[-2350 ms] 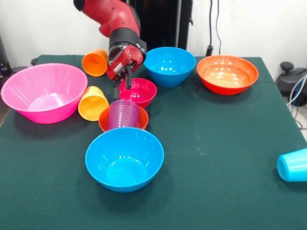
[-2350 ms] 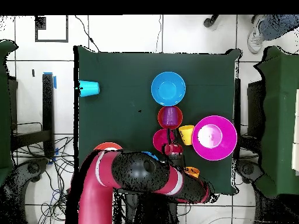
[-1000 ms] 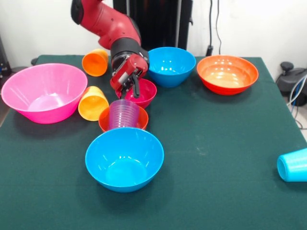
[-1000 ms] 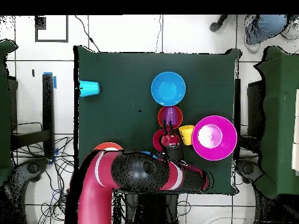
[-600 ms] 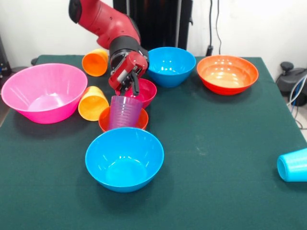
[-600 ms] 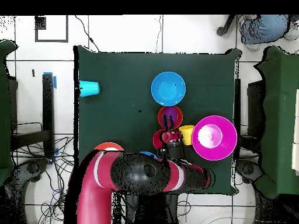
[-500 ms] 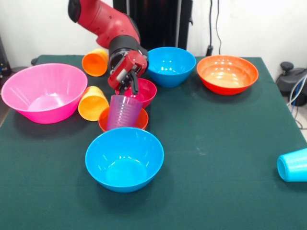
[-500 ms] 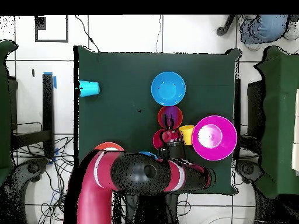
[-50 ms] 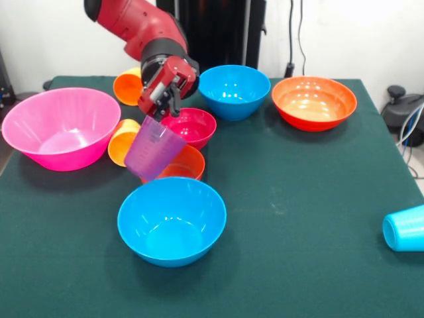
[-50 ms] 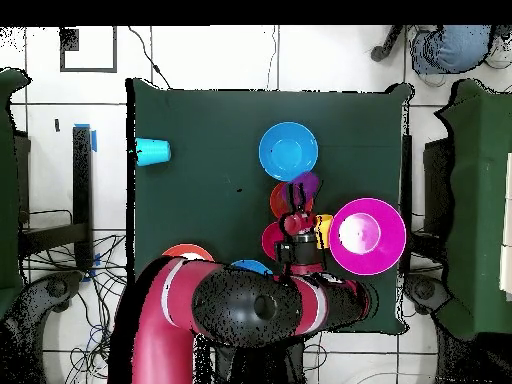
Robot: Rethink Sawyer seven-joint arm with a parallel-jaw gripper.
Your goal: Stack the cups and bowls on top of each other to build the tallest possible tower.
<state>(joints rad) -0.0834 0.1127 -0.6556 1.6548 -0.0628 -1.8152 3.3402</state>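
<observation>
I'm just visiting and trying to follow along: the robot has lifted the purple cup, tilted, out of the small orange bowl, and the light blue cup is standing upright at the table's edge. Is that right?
Not quite. The light blue cup lies on its side, not upright, as the front view shows. The rest holds: the gripper holds the purple cup tilted, lifted out of the small orange bowl.

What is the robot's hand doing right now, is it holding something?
Hand: closed on the rim of the purple cup, holding it tilted above the small orange bowl.
</observation>
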